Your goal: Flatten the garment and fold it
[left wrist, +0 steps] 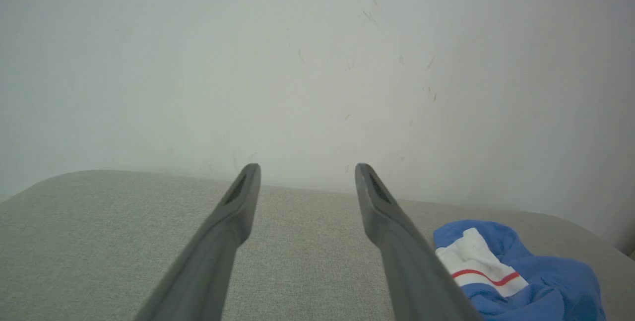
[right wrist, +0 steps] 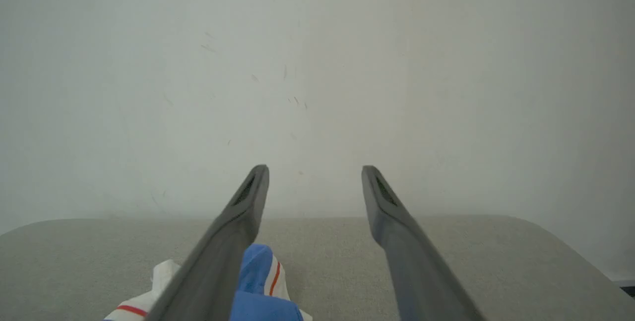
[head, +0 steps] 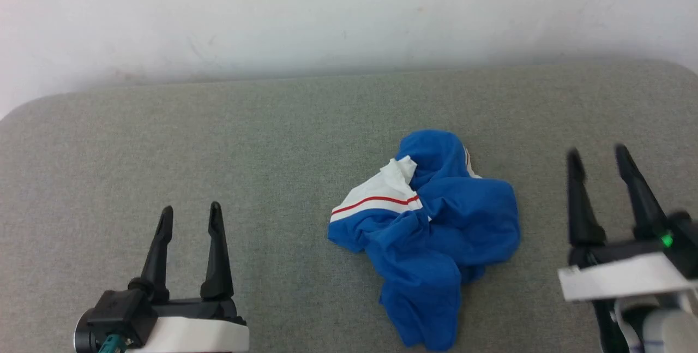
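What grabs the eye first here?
In the head view, a bright blue garment lies crumpled in a heap right of centre on the grey fabric surface, with a white, red-striped band showing on its left side. The left gripper and right gripper flank it, both open, empty and clear of the cloth.

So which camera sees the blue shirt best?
The head view: the whole crumpled shirt lies there, uncovered. The left wrist view cuts the shirt off at the lower right; in the right wrist view a finger hides most.
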`<state>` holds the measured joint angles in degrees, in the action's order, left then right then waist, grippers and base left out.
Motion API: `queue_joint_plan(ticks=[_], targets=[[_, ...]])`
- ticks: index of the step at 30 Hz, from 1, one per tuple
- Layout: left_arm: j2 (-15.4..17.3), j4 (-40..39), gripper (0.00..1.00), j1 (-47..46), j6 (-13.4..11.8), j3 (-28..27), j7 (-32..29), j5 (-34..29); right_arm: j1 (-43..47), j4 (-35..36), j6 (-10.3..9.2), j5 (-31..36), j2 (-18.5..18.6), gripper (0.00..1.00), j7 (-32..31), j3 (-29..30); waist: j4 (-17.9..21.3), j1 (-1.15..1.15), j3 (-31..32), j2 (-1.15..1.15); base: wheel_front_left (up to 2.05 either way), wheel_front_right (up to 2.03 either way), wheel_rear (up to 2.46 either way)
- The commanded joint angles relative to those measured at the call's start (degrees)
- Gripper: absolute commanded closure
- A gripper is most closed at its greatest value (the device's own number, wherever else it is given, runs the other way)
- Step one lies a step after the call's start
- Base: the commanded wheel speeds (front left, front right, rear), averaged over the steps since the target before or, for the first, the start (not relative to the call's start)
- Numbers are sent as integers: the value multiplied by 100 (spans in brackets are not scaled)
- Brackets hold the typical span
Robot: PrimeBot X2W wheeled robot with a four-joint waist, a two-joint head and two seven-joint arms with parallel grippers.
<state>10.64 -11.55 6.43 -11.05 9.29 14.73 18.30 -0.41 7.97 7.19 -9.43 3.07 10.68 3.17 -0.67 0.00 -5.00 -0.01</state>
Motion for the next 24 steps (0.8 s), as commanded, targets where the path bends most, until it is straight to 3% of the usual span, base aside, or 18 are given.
queue_joint_plan(ticks=[1,5,13,20,24], targets=[[-39,-15,0,-68,57,-55,26,-63,-217,61,30,32,-19,0,-90,-91,-14,0,-76,1,0,0,0],[-213,15,0,-169,226,-166,26,-135,-781,8,30,-41,266,0,-966,-615,-17,0,-218,1,0,0,0],[-476,236,0,-332,545,-303,27,-285,-1592,-723,30,-1162,1401,0,-3099,-1835,-136,0,-370,1,0,0,0],[-632,358,0,-431,729,-390,27,-346,-1959,-1234,30,-1520,1966,0,-3710,-2731,-336,0,-482,1,0,0,0],[-691,426,0,-502,819,-402,27,-368,-2116,-1602,30,-1518,2136,0,-3688,-3104,-458,0,-548,1,0,0,0]])
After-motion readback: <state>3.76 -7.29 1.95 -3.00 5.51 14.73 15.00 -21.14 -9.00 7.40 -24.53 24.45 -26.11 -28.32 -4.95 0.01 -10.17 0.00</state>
